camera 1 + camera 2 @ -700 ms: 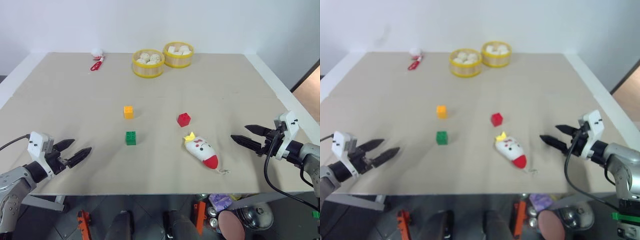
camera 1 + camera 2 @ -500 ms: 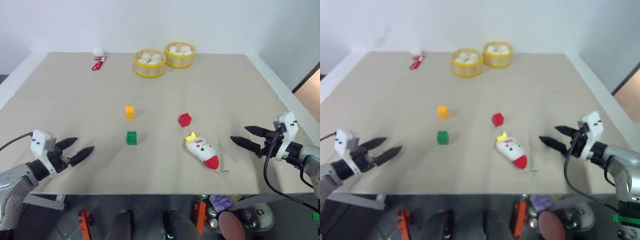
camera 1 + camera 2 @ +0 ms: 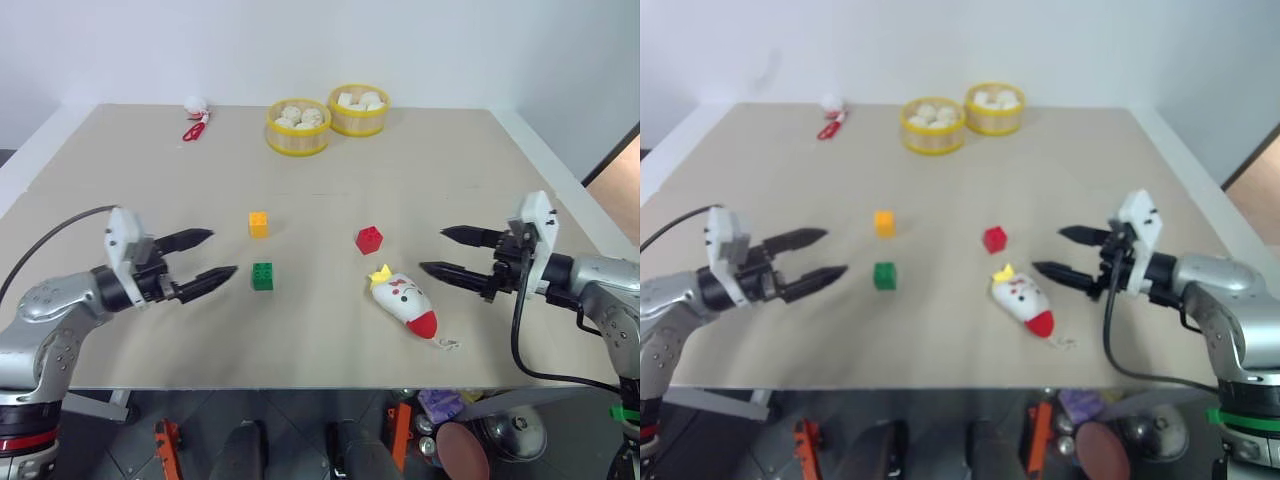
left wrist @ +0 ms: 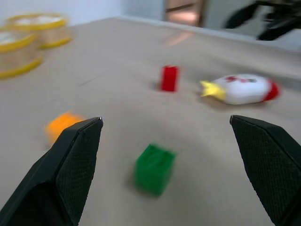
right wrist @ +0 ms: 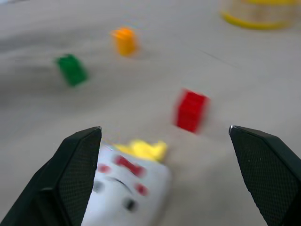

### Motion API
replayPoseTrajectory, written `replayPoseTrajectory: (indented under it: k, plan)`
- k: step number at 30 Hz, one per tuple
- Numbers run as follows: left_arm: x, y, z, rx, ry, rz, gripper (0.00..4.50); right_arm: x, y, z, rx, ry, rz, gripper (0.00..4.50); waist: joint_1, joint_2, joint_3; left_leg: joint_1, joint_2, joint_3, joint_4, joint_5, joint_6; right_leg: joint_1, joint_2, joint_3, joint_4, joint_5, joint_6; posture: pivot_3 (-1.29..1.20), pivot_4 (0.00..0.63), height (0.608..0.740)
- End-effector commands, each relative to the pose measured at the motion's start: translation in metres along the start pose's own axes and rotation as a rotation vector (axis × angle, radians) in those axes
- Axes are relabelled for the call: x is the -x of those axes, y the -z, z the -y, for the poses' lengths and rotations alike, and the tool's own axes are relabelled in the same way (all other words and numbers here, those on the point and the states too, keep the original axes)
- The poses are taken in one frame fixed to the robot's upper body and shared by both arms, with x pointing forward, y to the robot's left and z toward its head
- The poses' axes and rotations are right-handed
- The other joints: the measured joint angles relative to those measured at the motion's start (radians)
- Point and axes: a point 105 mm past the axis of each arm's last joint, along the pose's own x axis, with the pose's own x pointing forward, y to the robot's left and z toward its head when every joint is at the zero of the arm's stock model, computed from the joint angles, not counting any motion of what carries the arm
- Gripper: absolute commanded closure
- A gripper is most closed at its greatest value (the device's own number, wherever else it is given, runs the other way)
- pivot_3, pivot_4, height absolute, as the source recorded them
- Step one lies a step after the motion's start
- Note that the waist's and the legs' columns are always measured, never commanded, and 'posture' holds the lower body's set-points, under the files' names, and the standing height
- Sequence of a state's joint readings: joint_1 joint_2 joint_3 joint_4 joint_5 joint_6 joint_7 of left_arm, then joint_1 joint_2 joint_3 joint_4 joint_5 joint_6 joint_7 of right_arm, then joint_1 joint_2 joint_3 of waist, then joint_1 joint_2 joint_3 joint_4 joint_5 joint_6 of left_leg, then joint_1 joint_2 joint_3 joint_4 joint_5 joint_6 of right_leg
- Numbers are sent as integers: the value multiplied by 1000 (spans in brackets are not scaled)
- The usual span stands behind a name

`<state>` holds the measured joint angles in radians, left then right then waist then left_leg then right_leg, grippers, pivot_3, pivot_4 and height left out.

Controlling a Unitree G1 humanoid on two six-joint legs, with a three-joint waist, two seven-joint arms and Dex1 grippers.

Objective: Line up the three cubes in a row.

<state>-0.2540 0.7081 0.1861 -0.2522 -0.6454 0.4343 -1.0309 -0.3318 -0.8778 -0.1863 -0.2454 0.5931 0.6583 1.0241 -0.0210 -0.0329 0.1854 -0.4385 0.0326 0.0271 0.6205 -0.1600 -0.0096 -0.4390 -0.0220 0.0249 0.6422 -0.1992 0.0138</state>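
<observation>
Since the cubes look small, hard and light, pinch their flat sides. Beside the toy [image 3: 404, 303], red cube [image 3: 368, 239] sits near; green cube [image 3: 262, 276] and yellow cube [image 3: 258, 224] farther. Left claw [image 3: 205, 257] and right claw [image 3: 444, 253] gape, holding nothing.

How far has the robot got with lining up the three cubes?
Done: nothing yet; the orange cube, green cube and red cube sit apart in a triangle. In hand: nothing held; the open left gripper hovers near the green cube, the open right gripper beside the toy figure. Left: every move.
</observation>
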Motion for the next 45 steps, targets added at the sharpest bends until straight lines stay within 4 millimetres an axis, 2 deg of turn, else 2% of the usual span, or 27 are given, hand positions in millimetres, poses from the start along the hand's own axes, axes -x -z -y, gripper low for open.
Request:
replayPoseTrajectory:
  k: [1, 4, 8, 16, 19, 25, 28, 29, 37, 39, 45]
  plan:
    - [-21, -6, 16, -65, 138, -8, 13, -16, 3, -18, 64, -97, -36, 0, 0, 0, 0, 0, 0, 0, 0, 0, 0, 0, 0, 0, 0, 0, 0, 0, 150, 740]
    - [-33, -1, 23, -80, 207, -24, 13, -25, 16, -24, 77, -128, -73, 0, 0, 0, 0, 0, 0, 0, 1, 0, 0, 0, 0, 0, 0, 0, 0, 0, 150, 740]
    - [-44, 6, 28, -98, 252, -40, 13, -29, 33, -20, 108, -119, -122, 0, 0, 0, 0, 0, 0, 0, 1, 0, 0, 0, 0, 0, 0, 0, 0, 0, 150, 740]
    - [-54, 9, 30, -99, 263, -36, 13, -32, 56, -28, 134, -161, -192, 0, 0, 0, 0, 0, 0, -1, 3, 0, 0, 1, 1, 0, 1, 1, 1, 0, 150, 740]
    - [-57, 8, 31, -107, 269, -32, 13, -33, 71, -24, 156, -147, -253, 0, 0, 0, 0, 0, 0, -1, 4, 0, 0, 1, 1, 0, 1, 1, 1, 0, 150, 740]
    - [-57, 8, 28, -121, 235, -28, 13, -37, 86, -14, 206, -107, -319, 0, 0, -1, 0, 1, 0, -1, 7, 0, 0, 3, 1, 0, 1, 1, 2, 0, 150, 740]
    - [-56, 8, 27, -125, 214, -26, 0, -38, 88, -11, 210, -108, -315, 713, 0, -2, -1, 1, 0, -1, 8, 0, 0, 4, 1, 0, 1, 1, 2, 0, 150, 740]
    - [-56, 8, 26, -125, 209, -24, 0, -37, 87, -11, 207, -115, -307, 1159, 0, -2, -1, 1, 0, -1, 8, 0, 0, 4, 1, 0, 1, 2, 2, 0, 150, 740]
    - [-59, 6, 26, -140, 201, -13, 0, -38, 84, -10, 211, -144, -301, 3804, 0, -3, -1, 1, 0, -1, 8, 0, 0, 4, 1, 0, 2, 2, 2, 0, 150, 740]
    - [-61, 5, 26, -147, 207, -10, 0, -39, 84, -10, 207, -146, -301, 4274, 0, -3, -1, 1, 0, -2, 9, 0, 0, 5, 1, 0, 2, 2, 2, 0, 150, 740]
    - [-72, 1, 23, -172, 245, 4, 0, -31, 75, 2, 162, -87, -269, 4370, 1, -3, -1, 1, 0, -2, 11, 0, 0, 5, 1, 0, 3, 2, 3, 0, 150, 740]
